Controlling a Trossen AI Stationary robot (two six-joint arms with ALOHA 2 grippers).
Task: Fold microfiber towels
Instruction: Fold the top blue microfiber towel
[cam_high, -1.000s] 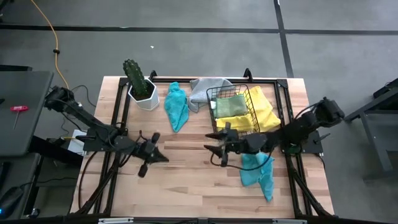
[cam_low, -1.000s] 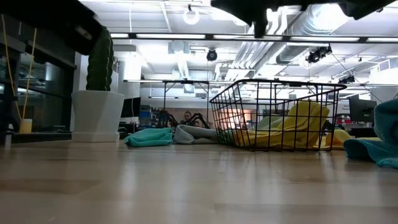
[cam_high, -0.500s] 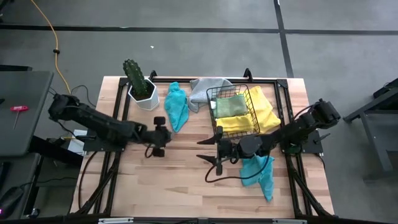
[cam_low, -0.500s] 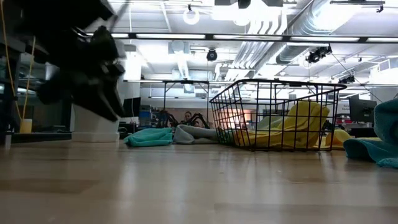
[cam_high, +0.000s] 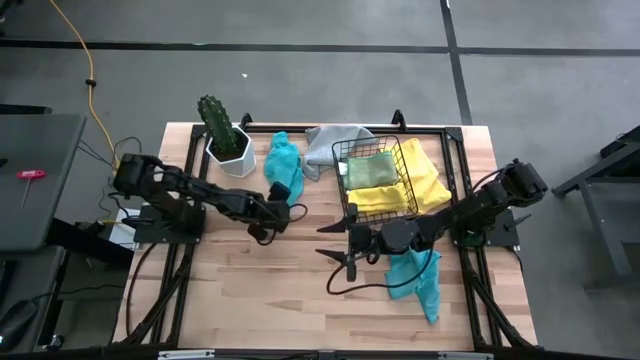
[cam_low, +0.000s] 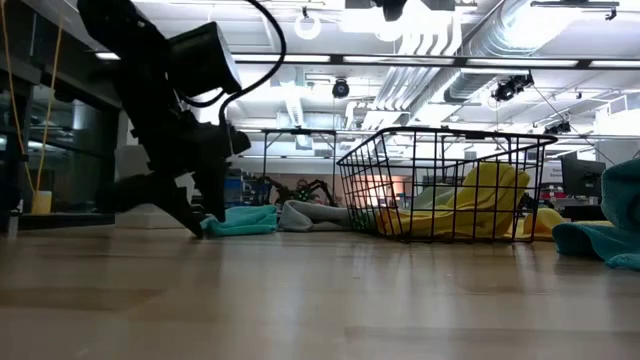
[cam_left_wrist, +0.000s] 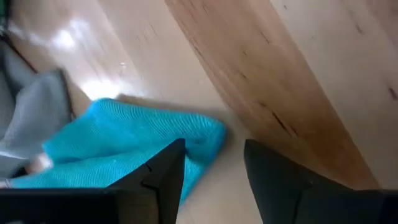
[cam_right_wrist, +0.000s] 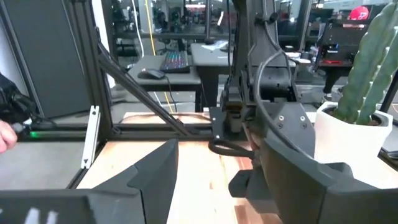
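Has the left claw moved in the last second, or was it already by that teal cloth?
Yes. The left claw has swung from the bare wood up toward the cactus pot, reaching the teal towel.

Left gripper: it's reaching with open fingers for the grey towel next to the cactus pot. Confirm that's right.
Not quite. The left gripper does have open fingers, but it is reaching for the teal towel next to the cactus pot, not the grey towel, which lies farther along by the wire basket. The left wrist view shows teal cloth just ahead of its fingers.
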